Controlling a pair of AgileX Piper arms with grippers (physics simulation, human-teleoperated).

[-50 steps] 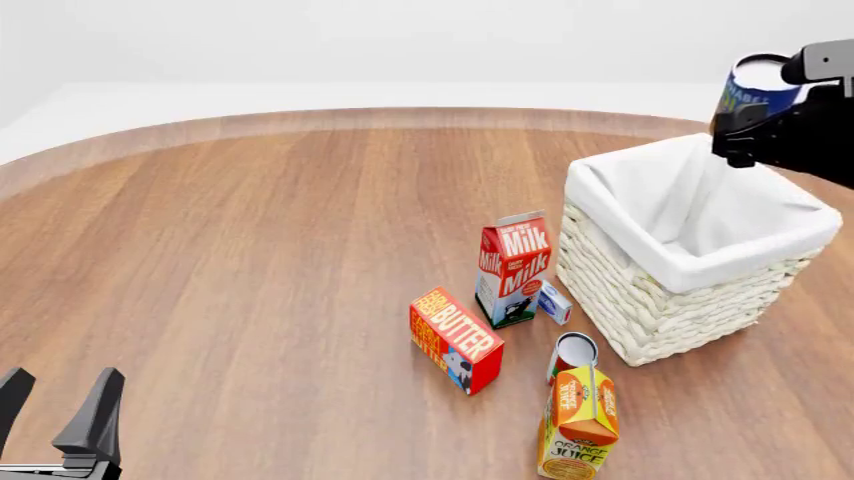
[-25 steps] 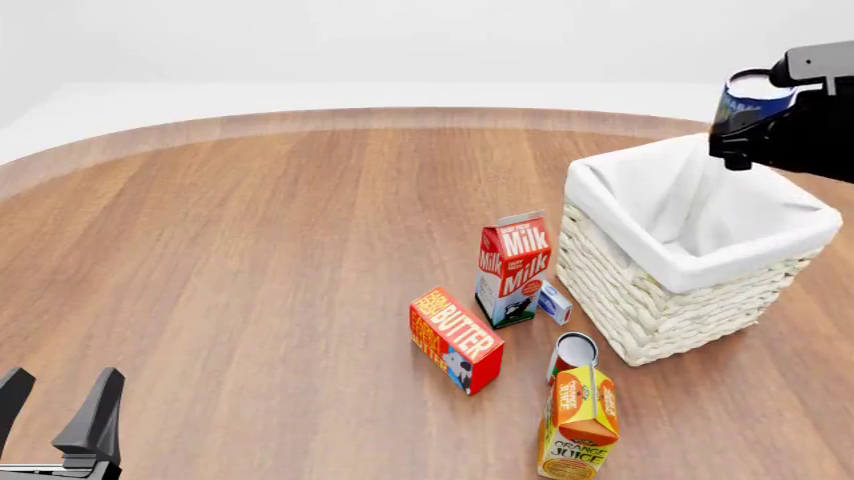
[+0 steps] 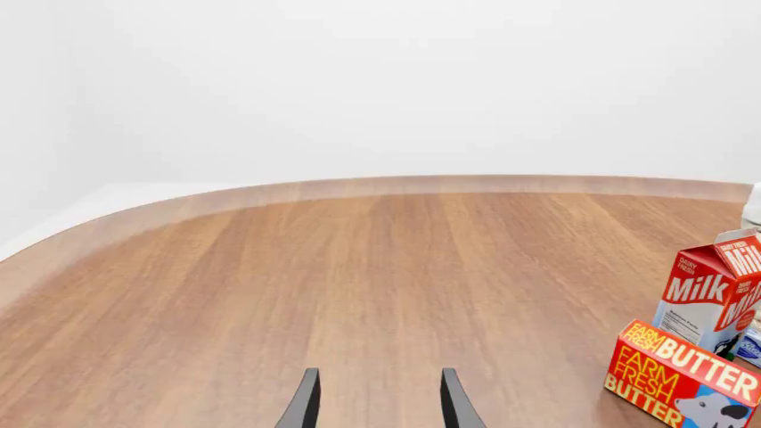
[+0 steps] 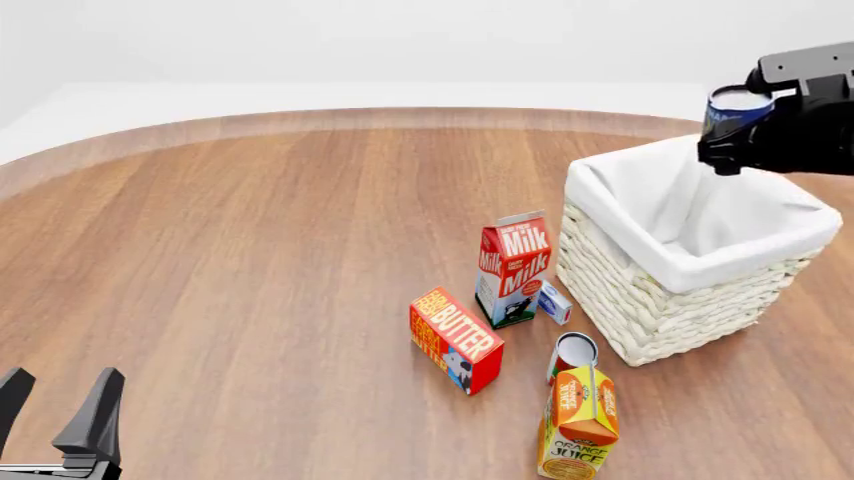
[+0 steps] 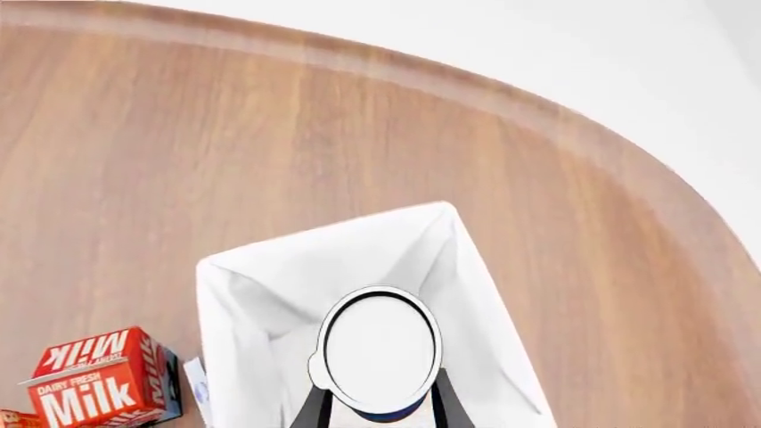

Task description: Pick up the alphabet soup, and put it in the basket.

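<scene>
Two arms are seen at a wooden table [image 4: 267, 250]. The soup [image 4: 734, 108] is held aloft by the right gripper [image 4: 747, 135], clamped between its fingers [image 5: 443, 401], above the far side of the basket [image 4: 641, 300]. In the right wrist view, the can's pale flat top is framed by the white lining of the basket's open mouth below. The basket stands on the table's right side. Just beside its left wall a milk carton [image 4: 513, 268] is set upright, with a small box [image 4: 554, 301] tucked between the two. A butter box [image 4: 455, 340] lies near the milk, toward the arms. A red-and-white can [image 4: 573, 352] and a juice carton [image 4: 578, 423] are placed close together in front of the basket. The left gripper [image 4: 56, 420] is held low at the near left, its fingers spread apart and gripping nothing, well apart from everything else.
</scene>
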